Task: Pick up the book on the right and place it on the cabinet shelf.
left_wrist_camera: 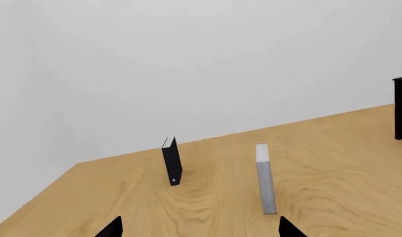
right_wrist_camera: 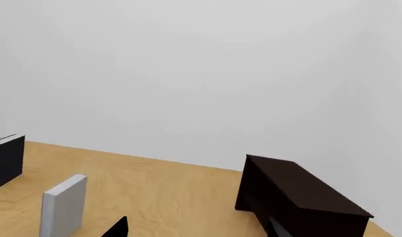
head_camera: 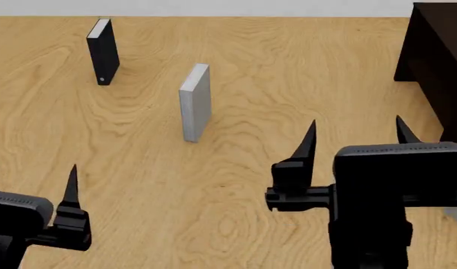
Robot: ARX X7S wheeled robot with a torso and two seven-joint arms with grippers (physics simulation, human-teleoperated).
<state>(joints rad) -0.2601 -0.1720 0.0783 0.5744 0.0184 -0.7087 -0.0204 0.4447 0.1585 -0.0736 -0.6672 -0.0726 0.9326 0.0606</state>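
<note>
A pale grey-white sliver (head_camera: 456,216) shows at the head view's right edge, under my right arm. It may be the book; the rest is hidden. The very dark brown cabinet (head_camera: 438,56) stands at the table's far right, and its closed outside also shows in the right wrist view (right_wrist_camera: 299,197). The cabinet shelf is hidden. My right gripper (head_camera: 356,126) hovers open and empty near the cabinet, its tips just visible in the right wrist view (right_wrist_camera: 197,229). Low at the near left, my left gripper (head_camera: 30,168) is open with nothing between its fingers (left_wrist_camera: 201,229).
A mid-grey book (head_camera: 194,103) stands upright mid-table, seen also from the wrists (left_wrist_camera: 265,180) (right_wrist_camera: 62,207). A black book with white page edges (head_camera: 102,51) stands at the far left (left_wrist_camera: 171,160) (right_wrist_camera: 7,160). The wooden table (head_camera: 236,185) ends at a white wall.
</note>
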